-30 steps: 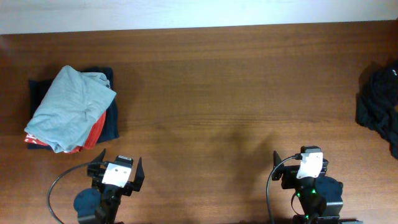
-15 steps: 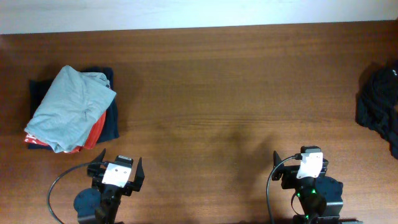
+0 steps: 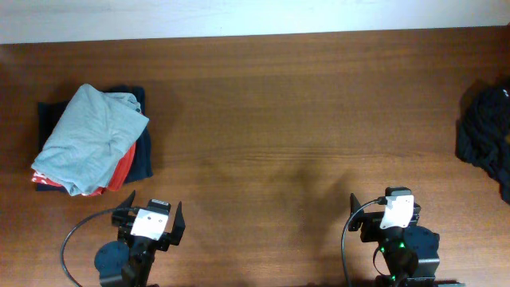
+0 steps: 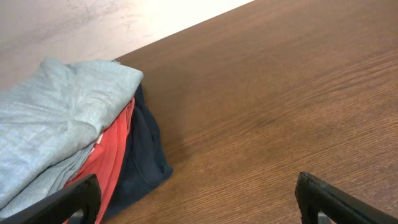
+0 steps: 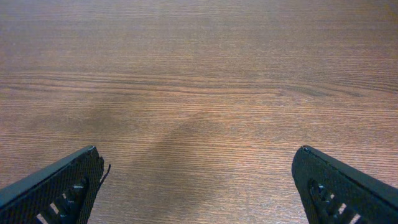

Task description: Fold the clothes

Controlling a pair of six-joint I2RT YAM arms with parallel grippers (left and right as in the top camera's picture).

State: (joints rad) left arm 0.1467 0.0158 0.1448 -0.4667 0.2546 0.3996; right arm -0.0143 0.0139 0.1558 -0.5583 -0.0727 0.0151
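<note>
The light blue t-shirt (image 3: 92, 135) lies folded on top of a pile at the left side of the table (image 3: 279, 119), over a red shirt (image 3: 123, 169) and a dark blue one (image 3: 143, 155). A black heap (image 3: 486, 135) sits far right. The left gripper (image 3: 151, 214) and right gripper (image 5: 198, 149) are wide open, holding nothing.

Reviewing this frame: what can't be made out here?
Red garment: mostly under the grey-blue t-shirt in overhead and left wrist views; any print hidden.
Black garment: cut off by the overhead view's right edge; type unclear.
Navy garment at the stack's bottom: covered by both, only edges show.
</note>
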